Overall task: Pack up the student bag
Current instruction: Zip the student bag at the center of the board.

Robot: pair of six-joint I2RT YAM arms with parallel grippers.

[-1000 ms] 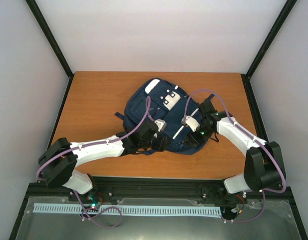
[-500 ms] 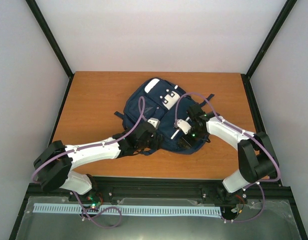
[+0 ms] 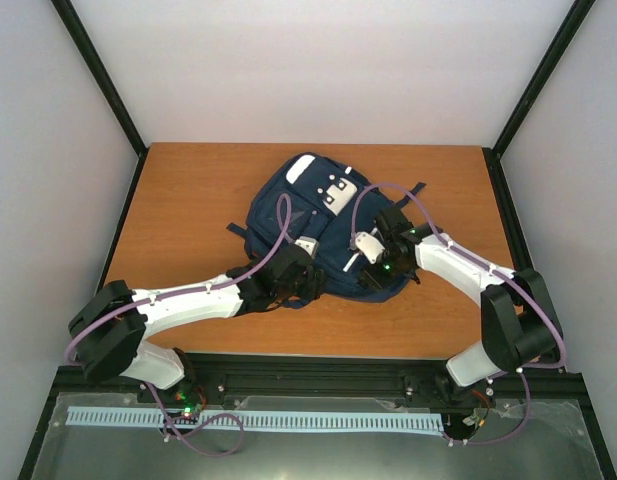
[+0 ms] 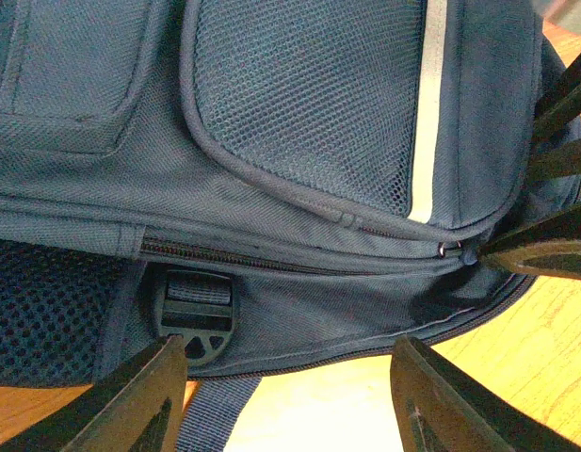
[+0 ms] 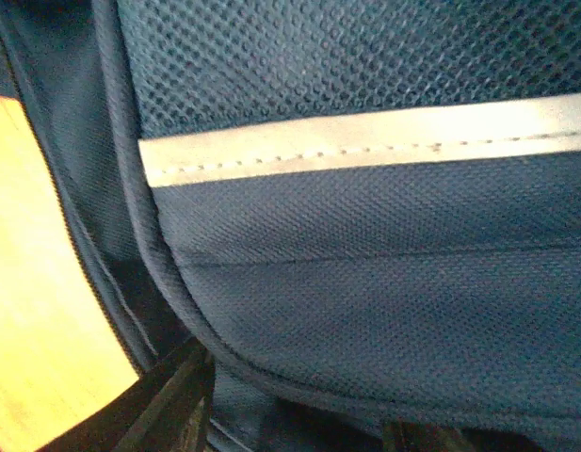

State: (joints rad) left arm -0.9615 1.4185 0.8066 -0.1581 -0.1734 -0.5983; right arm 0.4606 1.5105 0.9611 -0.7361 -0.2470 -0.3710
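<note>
The student bag is a navy backpack lying flat in the middle of the wooden table. My left gripper sits at the bag's near edge. In the left wrist view my left gripper is open, with the bag's bottom seam and bare wood between its fingers and a black strap buckle by the left finger. My right gripper presses onto the bag's near right corner. In the right wrist view the right gripper is almost buried in fabric below a white reflective stripe. Its dark fingers show at the bottom of the view.
Black frame posts rise at the table's back corners, and grey walls close in both sides. A black rail runs along the near edge. Bare wood lies left and right of the bag. A dark strap sticks out on the bag's left.
My right arm has swung left and pushed onto the bag's near right corner, and its jaws have narrowed. The bag has shifted slightly left. The left gripper has drawn back a little.
</note>
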